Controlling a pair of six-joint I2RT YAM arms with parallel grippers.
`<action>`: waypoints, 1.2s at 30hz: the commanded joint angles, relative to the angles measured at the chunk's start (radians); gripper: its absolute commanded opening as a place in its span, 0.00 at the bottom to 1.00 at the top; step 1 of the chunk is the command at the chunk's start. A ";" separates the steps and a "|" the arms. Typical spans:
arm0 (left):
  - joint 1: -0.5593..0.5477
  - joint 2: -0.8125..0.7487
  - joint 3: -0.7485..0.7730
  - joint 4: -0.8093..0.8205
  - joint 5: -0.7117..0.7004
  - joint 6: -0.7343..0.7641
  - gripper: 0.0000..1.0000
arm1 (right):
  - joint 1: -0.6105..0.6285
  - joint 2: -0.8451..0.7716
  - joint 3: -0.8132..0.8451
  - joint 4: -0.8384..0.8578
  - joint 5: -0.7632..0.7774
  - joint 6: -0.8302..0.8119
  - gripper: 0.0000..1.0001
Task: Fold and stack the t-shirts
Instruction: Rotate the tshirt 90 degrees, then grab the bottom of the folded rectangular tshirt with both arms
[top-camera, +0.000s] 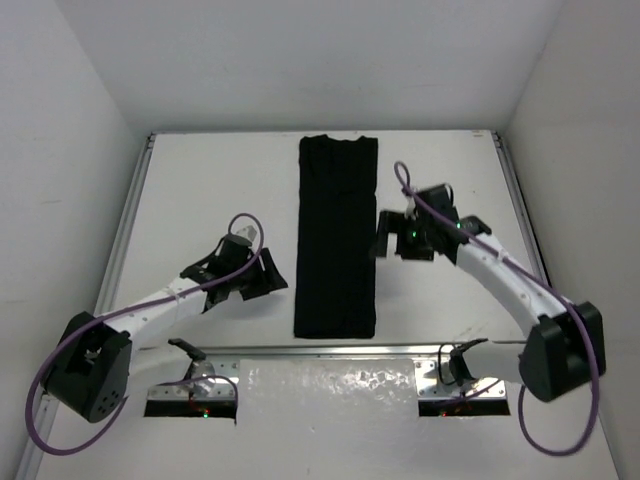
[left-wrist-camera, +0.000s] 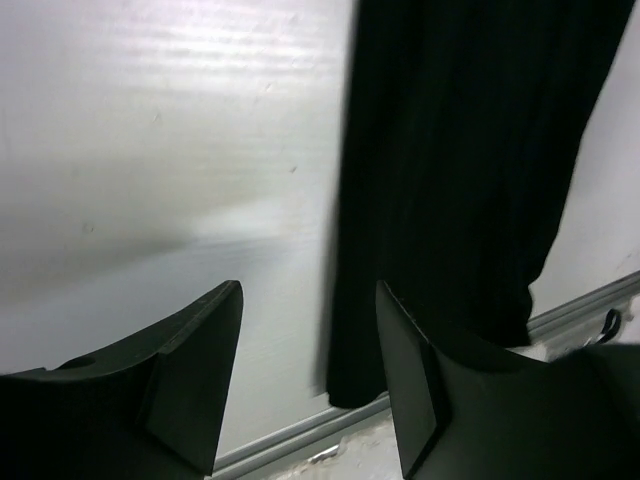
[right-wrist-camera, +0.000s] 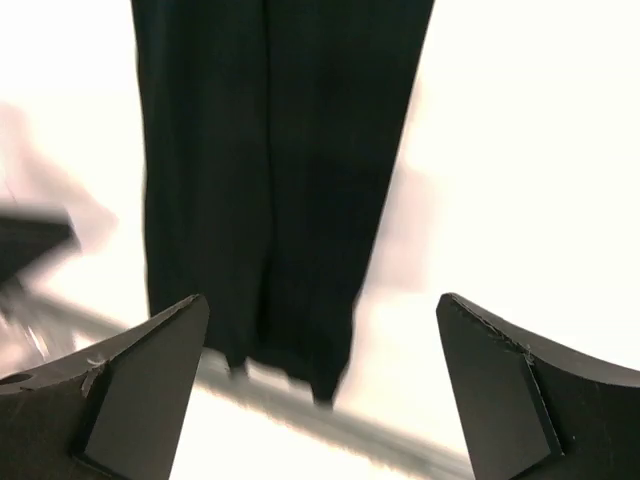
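one black t-shirt (top-camera: 337, 235) lies flat as a long narrow strip down the middle of the white worktop (top-camera: 200, 200). the left end effector (top-camera: 272, 274) hangs just beside its left edge, fingers spread and empty; the right end effector (top-camera: 382, 237) flanks its right edge, likewise spread, gripping nothing.

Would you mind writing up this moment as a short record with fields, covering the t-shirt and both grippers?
t-shirt: black, folded into one long narrow strip, lying flat down the middle of the table
left gripper: open, empty, left of the strip's near half
right gripper: open, empty, close beside the strip's right edge
stack: none yet; only one garment in view
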 joint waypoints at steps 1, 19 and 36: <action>-0.014 -0.054 -0.035 0.053 0.044 -0.002 0.54 | 0.084 -0.150 -0.217 0.112 -0.040 0.081 0.95; -0.164 0.138 -0.229 0.374 0.198 -0.114 0.32 | 0.282 -0.273 -0.793 0.560 -0.228 0.340 0.67; -0.189 0.188 -0.230 0.399 0.187 -0.098 0.00 | 0.552 -0.244 -0.492 0.251 0.225 0.280 0.53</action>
